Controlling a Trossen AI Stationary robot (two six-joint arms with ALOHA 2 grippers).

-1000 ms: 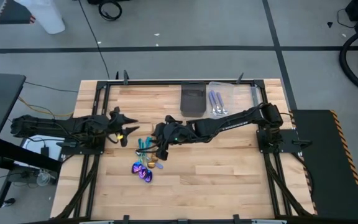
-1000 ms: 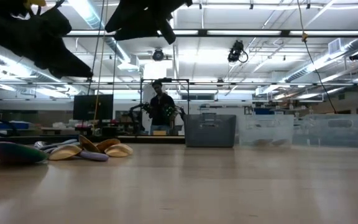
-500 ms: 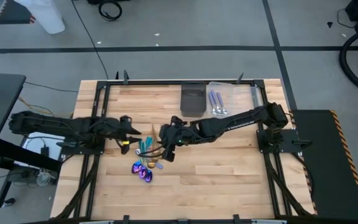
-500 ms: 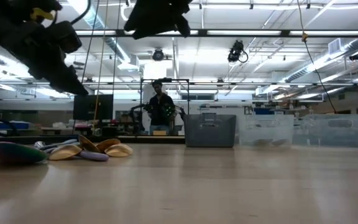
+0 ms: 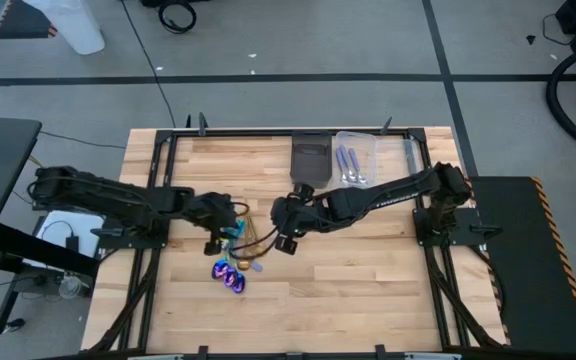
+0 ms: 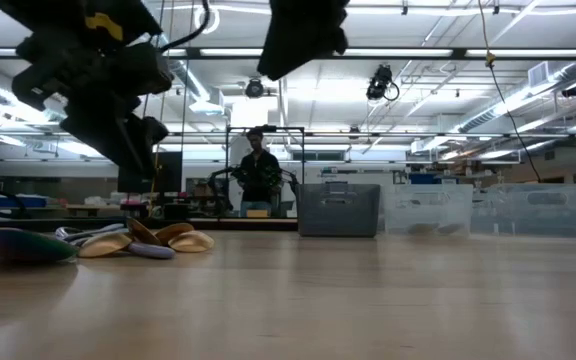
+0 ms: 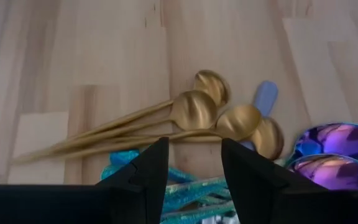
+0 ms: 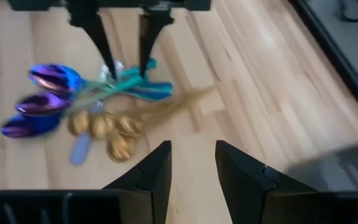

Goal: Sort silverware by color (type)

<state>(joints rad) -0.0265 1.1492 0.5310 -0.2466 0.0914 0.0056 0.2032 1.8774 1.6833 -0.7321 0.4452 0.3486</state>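
The wooden surface (image 5: 368,290) is carrying a dark bin (image 5: 310,160) and a clear bin (image 5: 373,158) at the far edge, the clear one already holding some silverware. Both arms are hanging over the mixed pile (image 5: 233,255) left of centre. The left pincer (image 5: 218,238), spread and empty, is hovering above the teal pieces (image 7: 191,190); picking one looks like the step in hand. The right pincer (image 5: 286,238), also spread, is waiting just beside. Gold spoons (image 7: 194,112) are overlapping the teal, so lowering needs care.

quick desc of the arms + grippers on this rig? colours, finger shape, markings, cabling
Both arms are dark, jointed, near-black. The left gripper and right gripper each have two flat, tapering black fingers. A yellow mark shows on the left arm. Thin dark cables trail beside the left arm's base.
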